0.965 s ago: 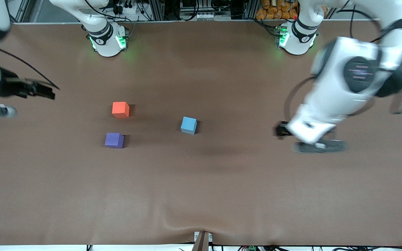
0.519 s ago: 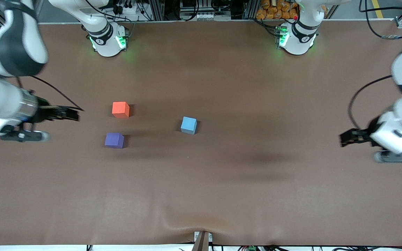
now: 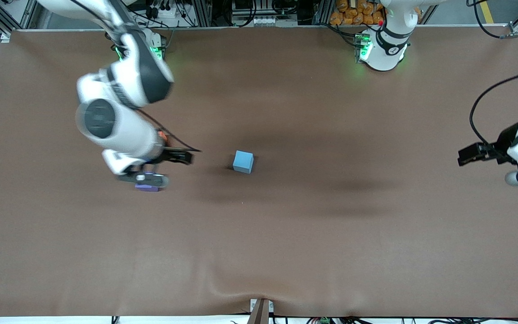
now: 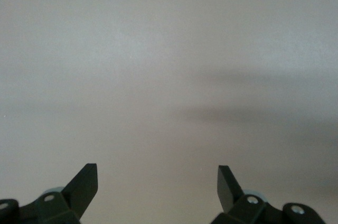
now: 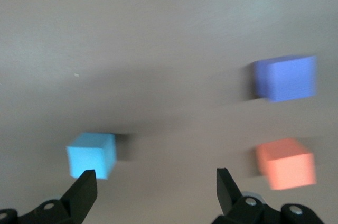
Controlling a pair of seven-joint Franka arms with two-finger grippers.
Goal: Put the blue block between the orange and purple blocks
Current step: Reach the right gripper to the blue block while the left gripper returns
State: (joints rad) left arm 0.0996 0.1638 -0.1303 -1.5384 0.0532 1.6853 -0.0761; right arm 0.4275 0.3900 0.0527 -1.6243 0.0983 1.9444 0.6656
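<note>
Right gripper (image 3: 187, 157) hung wide open and empty over the orange block (image 5: 285, 164) and purple block (image 5: 285, 78), probably heading for the blue block (image 3: 243, 161) mid-table. Left gripper (image 3: 466, 155) waited, open and empty, at its end.

A brown cloth covers the table (image 3: 286, 234) from edge to edge, with a small pucker at the middle of the edge nearest the front camera. Along the edge by the bases lie cables (image 3: 164, 9) and orange packets (image 3: 353, 11).
</note>
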